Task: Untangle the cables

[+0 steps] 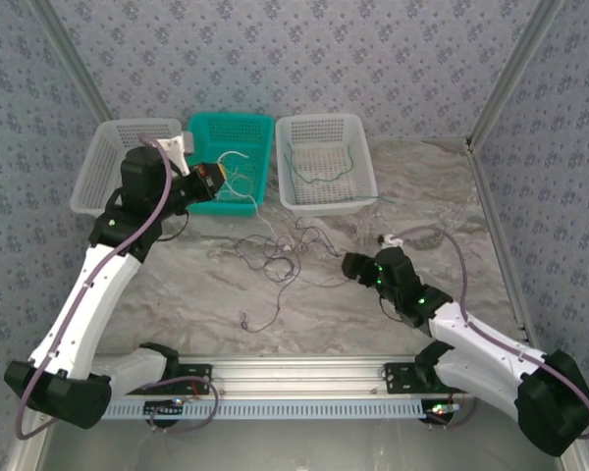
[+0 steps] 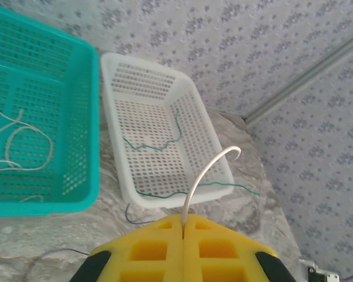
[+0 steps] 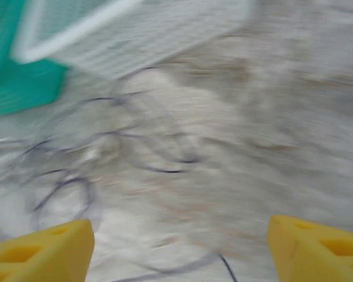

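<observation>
A tangle of thin dark cables (image 1: 275, 257) lies on the marble table in front of the baskets, blurred in the right wrist view as dark cables (image 3: 76, 176). My left gripper (image 1: 216, 180) hovers over the teal basket (image 1: 260, 123); its yellow pads meet, shut on a pale cable (image 2: 206, 170) that curls upward from my left gripper (image 2: 183, 220). More pale cable (image 2: 17, 135) lies in the teal basket (image 2: 82, 117). A green cable (image 2: 159, 145) rests in the right white basket (image 2: 220, 158) and trails over its rim. My right gripper (image 1: 351, 265) stands open just right of the tangle, nothing between the fingers of my right gripper (image 3: 179, 235).
Three baskets line the back: a left white basket (image 1: 103, 157), the teal one, and the right white basket (image 1: 324, 120). Patterned walls enclose the table. A metal rail (image 1: 294, 378) runs along the near edge between the arm bases.
</observation>
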